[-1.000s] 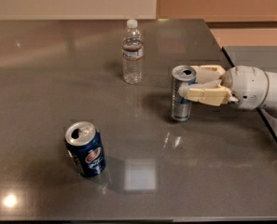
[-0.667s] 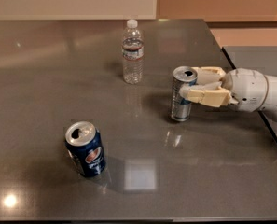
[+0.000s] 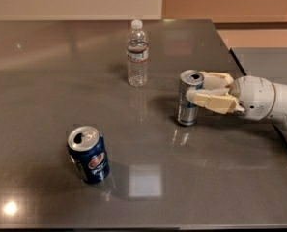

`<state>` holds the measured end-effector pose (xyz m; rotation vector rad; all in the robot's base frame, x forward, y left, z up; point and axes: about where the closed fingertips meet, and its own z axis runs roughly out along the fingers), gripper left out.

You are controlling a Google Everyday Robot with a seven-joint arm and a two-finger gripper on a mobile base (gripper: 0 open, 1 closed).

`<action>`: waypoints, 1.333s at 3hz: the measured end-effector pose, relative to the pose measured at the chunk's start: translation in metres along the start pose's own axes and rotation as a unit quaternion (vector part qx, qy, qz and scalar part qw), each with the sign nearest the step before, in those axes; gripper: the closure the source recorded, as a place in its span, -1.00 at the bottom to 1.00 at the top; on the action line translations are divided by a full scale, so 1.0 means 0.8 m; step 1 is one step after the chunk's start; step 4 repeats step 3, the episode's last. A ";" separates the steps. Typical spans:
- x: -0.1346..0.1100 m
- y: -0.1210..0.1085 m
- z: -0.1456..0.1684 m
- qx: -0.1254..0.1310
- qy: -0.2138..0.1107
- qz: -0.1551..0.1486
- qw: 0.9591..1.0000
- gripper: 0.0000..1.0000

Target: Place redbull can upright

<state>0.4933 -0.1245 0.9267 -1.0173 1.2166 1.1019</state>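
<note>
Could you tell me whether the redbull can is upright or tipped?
Upright: the redbull can stands base-down on the table, gripper opening around its side.

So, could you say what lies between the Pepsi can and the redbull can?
Only bare table, as the camera view shows; the pincer is releasing the redbull can.

The claw (image 3: 197,87), at the right of the surface (image 3: 46,81), is releasing the redbull can (image 3: 185,111); its near finger (image 3: 213,102) hides part of the can's side. The right edge cuts off the arm (image 3: 276,100).
</note>
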 end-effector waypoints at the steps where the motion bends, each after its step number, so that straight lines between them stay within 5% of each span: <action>1: 0.006 -0.001 -0.003 0.001 0.000 0.004 1.000 -0.73; 2: 0.016 0.000 -0.011 0.007 0.014 0.010 1.000 -1.00; 4: 0.016 0.000 -0.011 0.007 0.015 0.010 1.000 -1.00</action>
